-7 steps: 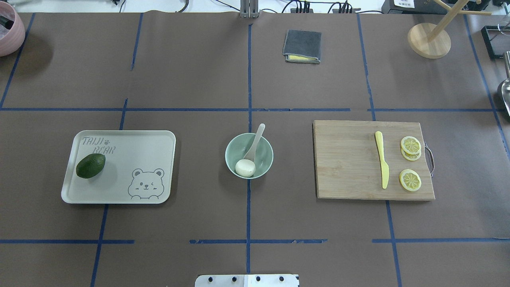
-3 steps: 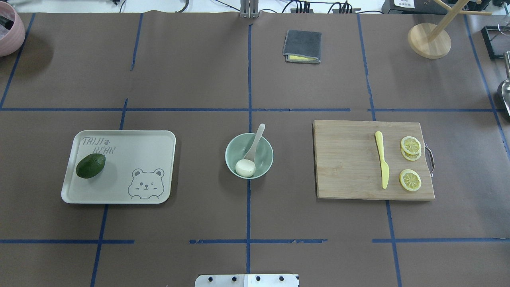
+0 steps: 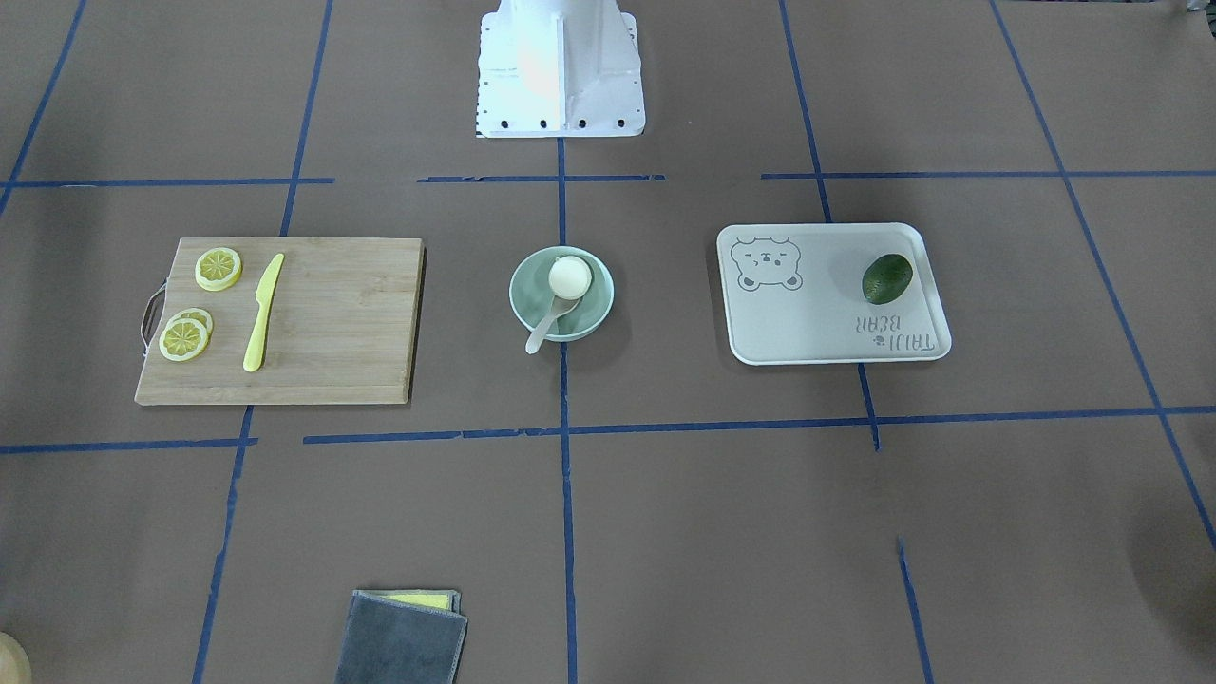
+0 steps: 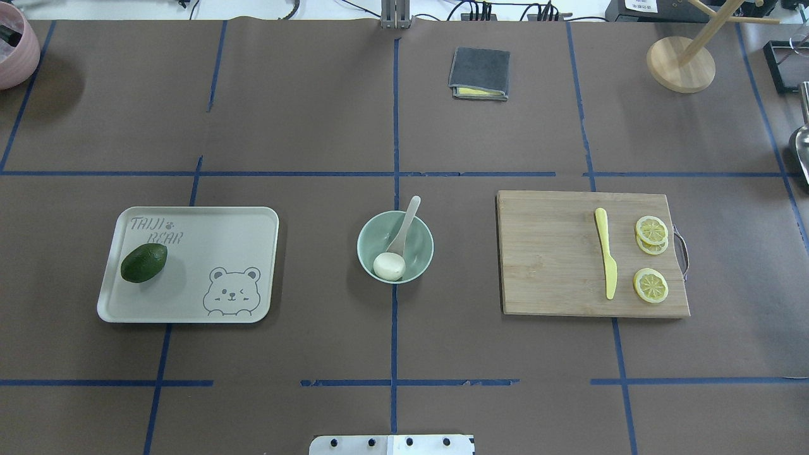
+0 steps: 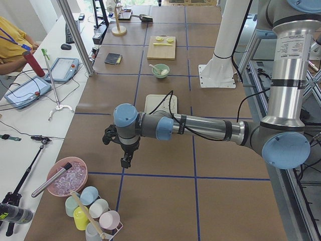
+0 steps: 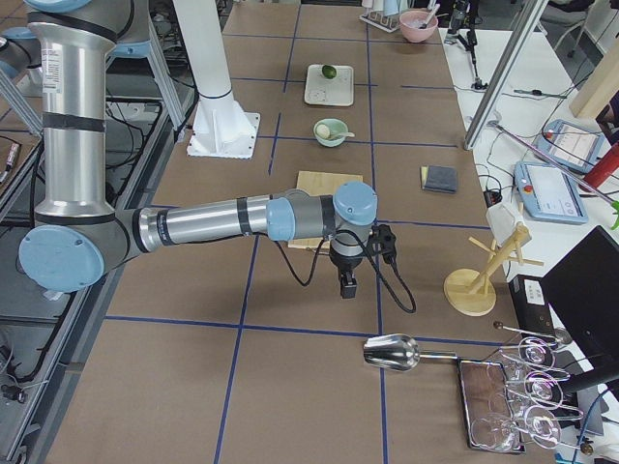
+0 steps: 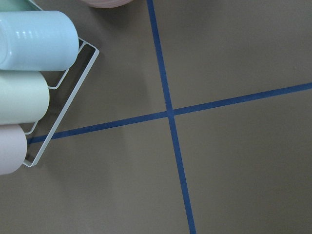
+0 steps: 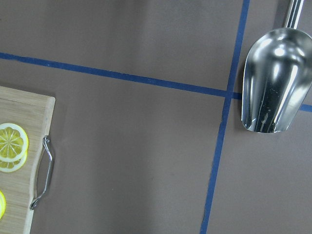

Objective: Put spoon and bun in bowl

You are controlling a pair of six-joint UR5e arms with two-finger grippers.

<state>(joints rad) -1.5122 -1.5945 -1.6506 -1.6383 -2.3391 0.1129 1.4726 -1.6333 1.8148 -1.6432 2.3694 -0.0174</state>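
Observation:
The pale mint-green bowl (image 4: 378,235) stands at the table's middle and also shows in the front-facing view (image 3: 596,306). The white bun (image 4: 389,266) lies inside it, at the side nearest the robot. The off-white spoon (image 4: 406,226) rests in the bowl with its handle sticking out over the far rim. Neither gripper is near the bowl. The left gripper (image 5: 126,161) hangs over the table's left end. The right gripper (image 6: 346,287) hangs over the right end. Both show only in the side views, so I cannot tell whether they are open or shut.
A cream bear-print tray (image 4: 208,265) with an avocado (image 4: 144,263) lies left of the bowl. A wooden cutting board (image 4: 550,253) with a yellow knife (image 4: 607,259) and lemon slices (image 4: 651,230) lies right. A grey cloth (image 4: 479,72), wooden stand (image 4: 681,63) and metal scoop (image 8: 270,83) lie farther out.

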